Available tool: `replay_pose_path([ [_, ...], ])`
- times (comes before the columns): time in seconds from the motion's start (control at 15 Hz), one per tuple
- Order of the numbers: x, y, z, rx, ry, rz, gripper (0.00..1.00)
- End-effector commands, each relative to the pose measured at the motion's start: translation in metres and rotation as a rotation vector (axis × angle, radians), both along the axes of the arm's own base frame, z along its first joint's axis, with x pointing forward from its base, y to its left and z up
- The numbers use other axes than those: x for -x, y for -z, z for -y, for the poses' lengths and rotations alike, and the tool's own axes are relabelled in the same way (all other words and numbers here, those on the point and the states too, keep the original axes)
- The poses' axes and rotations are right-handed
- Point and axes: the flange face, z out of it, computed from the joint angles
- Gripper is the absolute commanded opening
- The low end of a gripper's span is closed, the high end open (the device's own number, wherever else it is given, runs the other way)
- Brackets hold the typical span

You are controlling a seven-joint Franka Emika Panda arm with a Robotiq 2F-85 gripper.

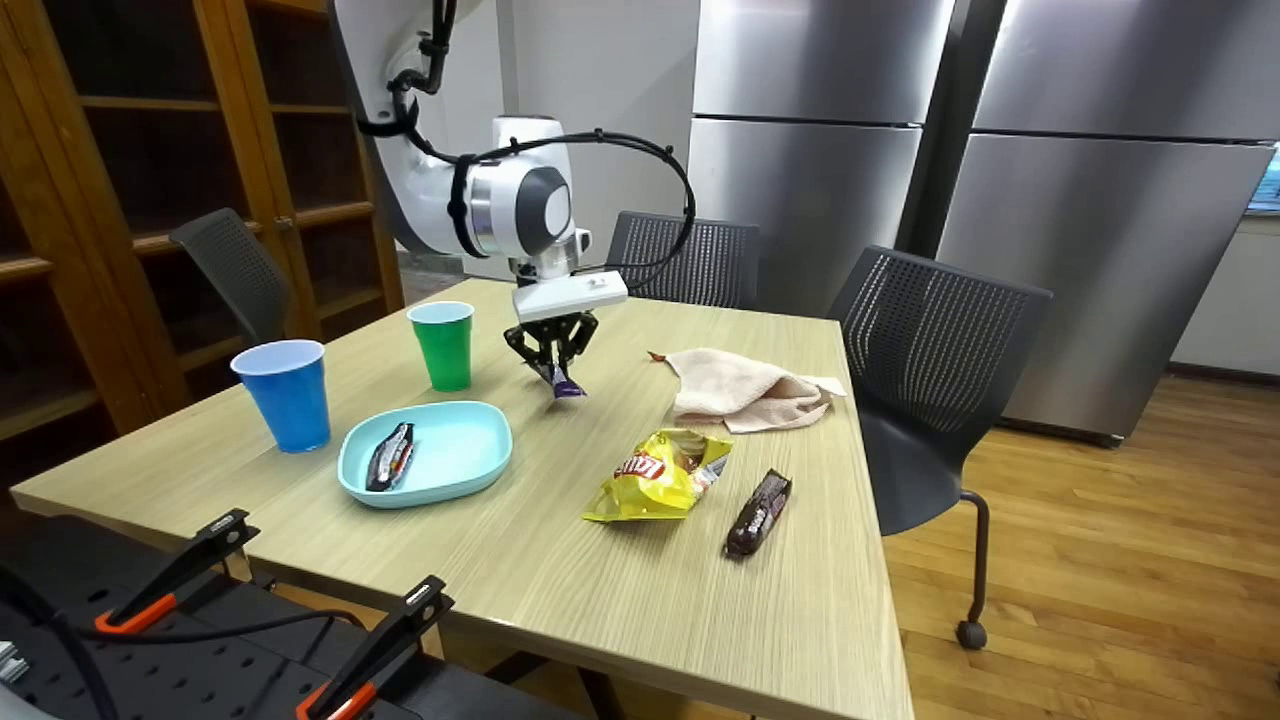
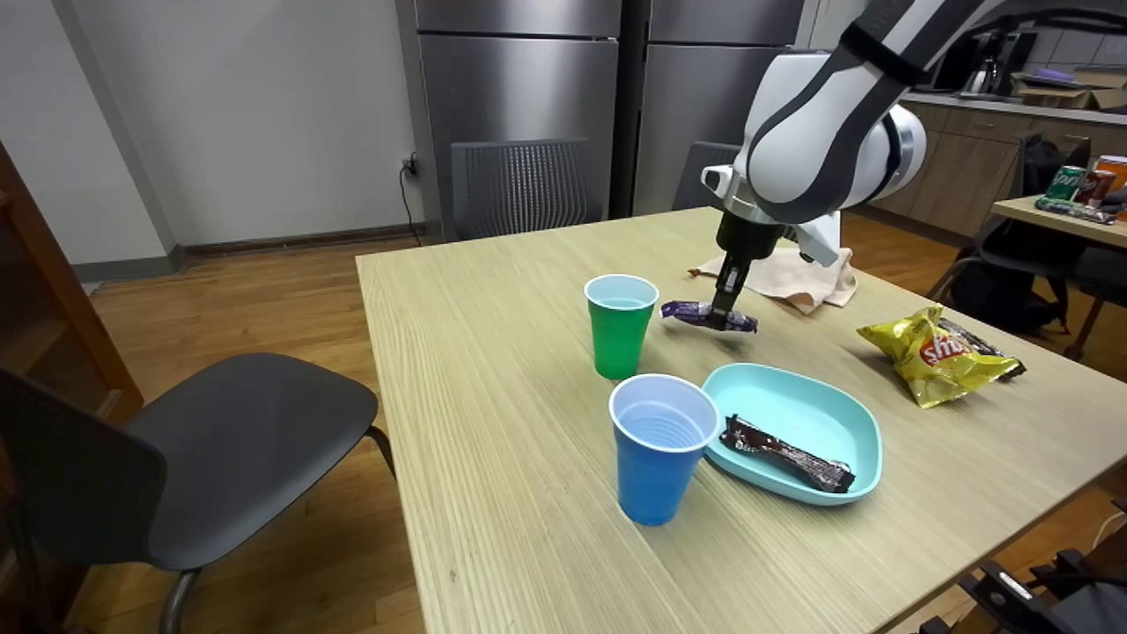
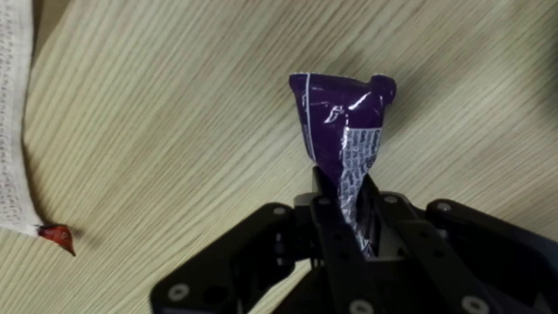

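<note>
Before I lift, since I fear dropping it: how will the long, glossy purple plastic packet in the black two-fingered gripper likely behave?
The purple packet may be slippery, given its shiny surface. It also looks pliable, narrowing where the gripper pinches it. Both ends jut past the grip, so it might swivel or tilt.

Purple wrapper (image 3: 324, 109): glossy, with a thin white line and a block of pale print
Pinched middle: squeezed narrow in the gripper (image 3: 343, 179)
Flared end (image 3: 340, 89): toward 12 o'clock in the wrist view
Both ends (image 2: 680, 311): roughly level, at 9 and 3 o'clock in an exterior view
Spot: at the tabletop (image 2: 493, 370), contact unclear, 3 o'clock from the green cup (image 2: 618, 343) there
</note>
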Motion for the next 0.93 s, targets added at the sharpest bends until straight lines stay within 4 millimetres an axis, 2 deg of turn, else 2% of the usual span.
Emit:
replay_pose_path([
  [0.0, 0.015, -0.028, 0.002, -0.026, 0.076, 0.049, 0.04],
  [0.27, 0.033, -0.038, 0.003, -0.041, 0.170, 0.062, 0.04],
  [0.53, 0.067, -0.047, 0.008, -0.067, 0.273, 0.074, 0.04],
  [0.87, 0.109, -0.051, 0.005, -0.079, 0.316, 0.114, 0.04],
])
